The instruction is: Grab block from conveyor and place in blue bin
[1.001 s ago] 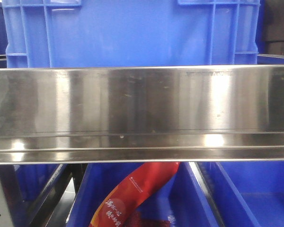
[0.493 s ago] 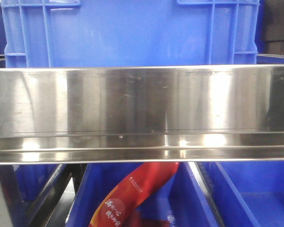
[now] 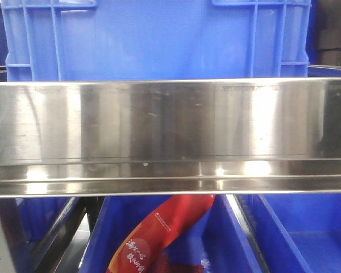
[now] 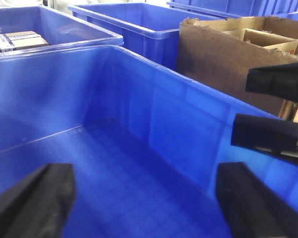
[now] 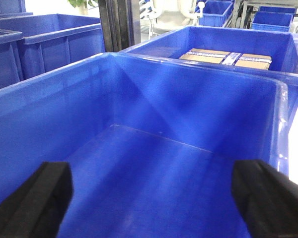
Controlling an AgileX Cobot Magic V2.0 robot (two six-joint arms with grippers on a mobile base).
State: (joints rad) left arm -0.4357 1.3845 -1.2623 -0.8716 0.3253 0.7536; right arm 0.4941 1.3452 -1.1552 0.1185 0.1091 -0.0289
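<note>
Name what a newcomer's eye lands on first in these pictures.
A shiny steel rail spans the whole front view, with a red printed bag lying in a blue bin below it. Both wrist views look into empty blue bins, open fingertips framing the bottom corners.

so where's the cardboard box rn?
Left wrist view, upper right: the cardboard box stands just behind the near blue bin's far wall, beside another blue bin.
</note>
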